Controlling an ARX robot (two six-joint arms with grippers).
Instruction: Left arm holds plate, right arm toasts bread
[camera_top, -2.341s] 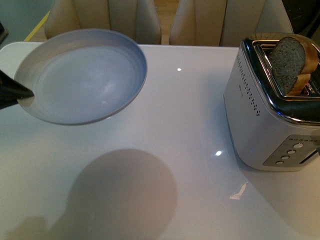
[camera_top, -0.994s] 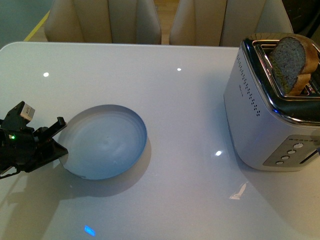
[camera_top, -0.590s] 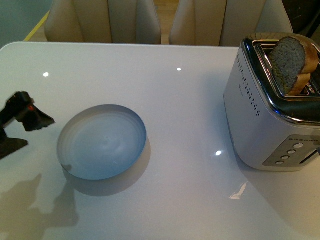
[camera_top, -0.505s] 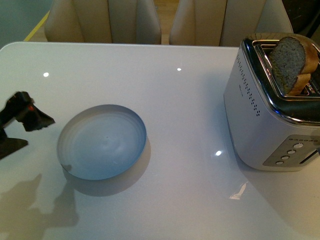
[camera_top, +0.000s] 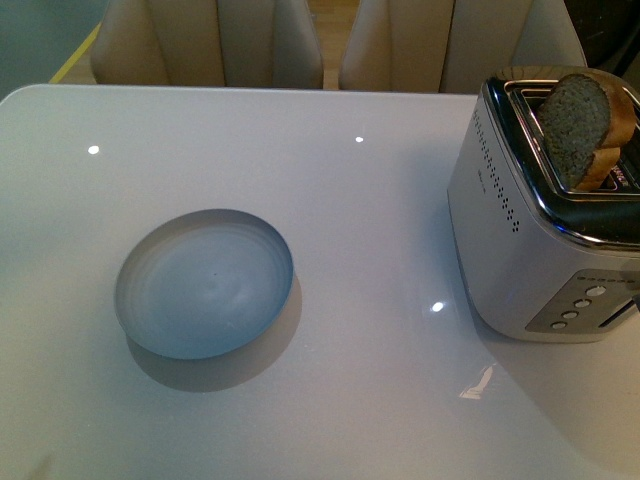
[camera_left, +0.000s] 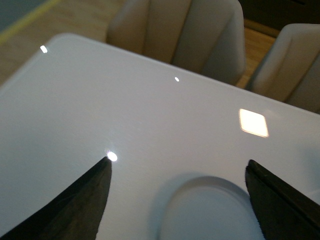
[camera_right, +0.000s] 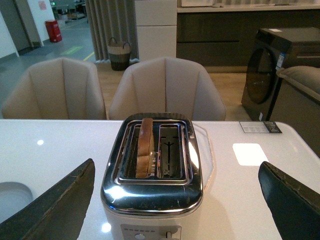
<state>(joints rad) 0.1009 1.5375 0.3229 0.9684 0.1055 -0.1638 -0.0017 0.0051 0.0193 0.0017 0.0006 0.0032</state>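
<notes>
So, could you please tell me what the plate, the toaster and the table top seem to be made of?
Round pale grey-white plate: probably glazed ceramic or melamine; smooth with faint concentric rings. Boxy silver toaster: looks like brushed metal sides with a mirror-polished chrome top that reflects light. White table top: glossy, perhaps lacquer or glass, showing sharp lamp reflections.

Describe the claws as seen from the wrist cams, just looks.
Only the fingers show. Left claw: two black, wedge-shaped fingers with straight edges, matte, tapering to blunt tips. Right claw: the same dark, angular fingers, with a faintly rough-looking surface. No cables, markings or pads visible. Neither arm shows in the front view.
</notes>
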